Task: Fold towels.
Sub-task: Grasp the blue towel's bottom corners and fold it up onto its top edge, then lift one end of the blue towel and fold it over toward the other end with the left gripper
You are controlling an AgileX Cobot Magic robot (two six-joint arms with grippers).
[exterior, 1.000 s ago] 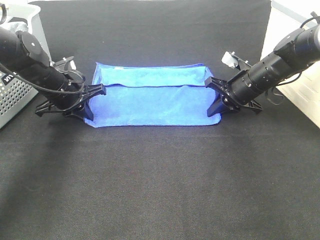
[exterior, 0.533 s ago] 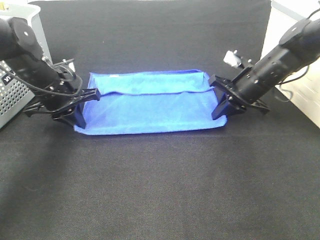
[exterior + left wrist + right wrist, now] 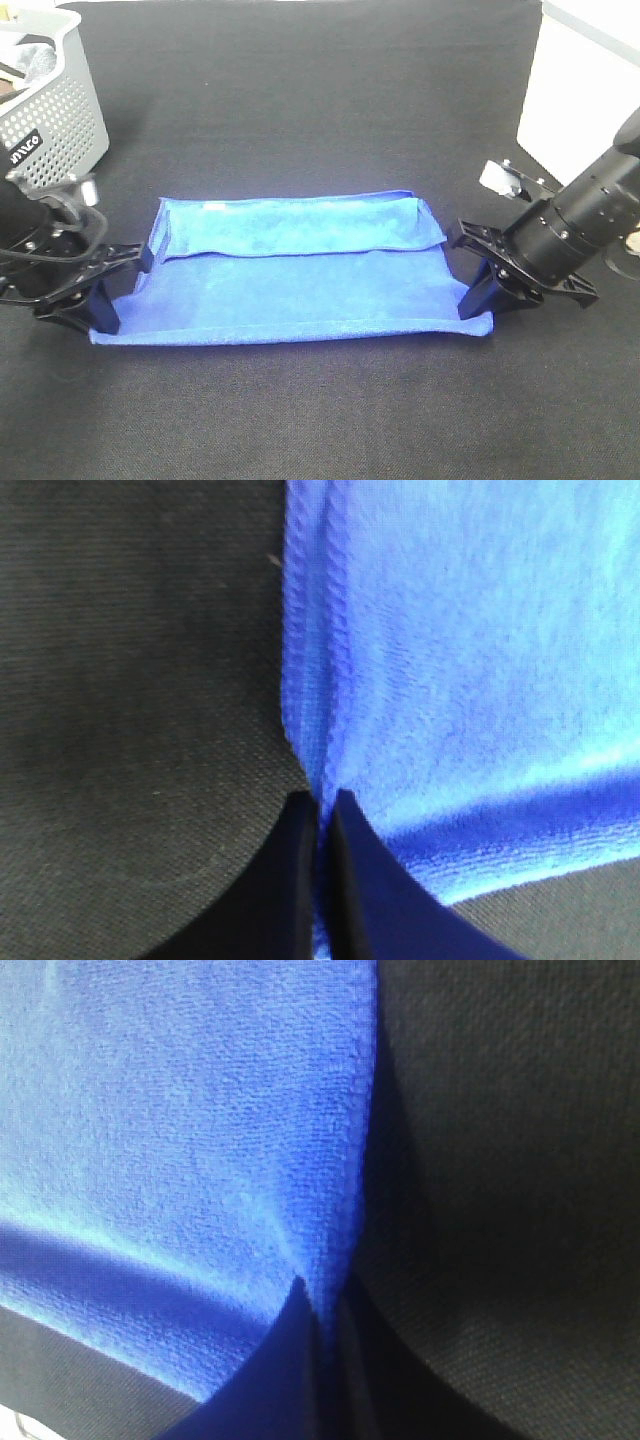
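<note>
A blue towel (image 3: pixel 290 280) lies stretched across the black table, its far part folded over on itself. My left gripper (image 3: pixel 108 300) is shut on the towel's left edge, and my right gripper (image 3: pixel 478 298) is shut on its right edge. In the left wrist view the fingers (image 3: pixel 300 880) pinch the blue towel (image 3: pixel 460 660) at its hem. In the right wrist view the fingers (image 3: pixel 300 1360) pinch the blue towel (image 3: pixel 180 1110) at its edge. The towel is held taut between both grippers, its near edge close to the table.
A grey perforated basket (image 3: pixel 50 100) holding cloth stands at the far left. The black table cover (image 3: pixel 320 100) extends to the far side and the near side. A white surface (image 3: pixel 580 90) borders the table at the far right.
Both grippers have pulled the towel toward the near side and spread outward, so the towel is now wider and lower in the high view. The basket is now uncovered at the far left.
</note>
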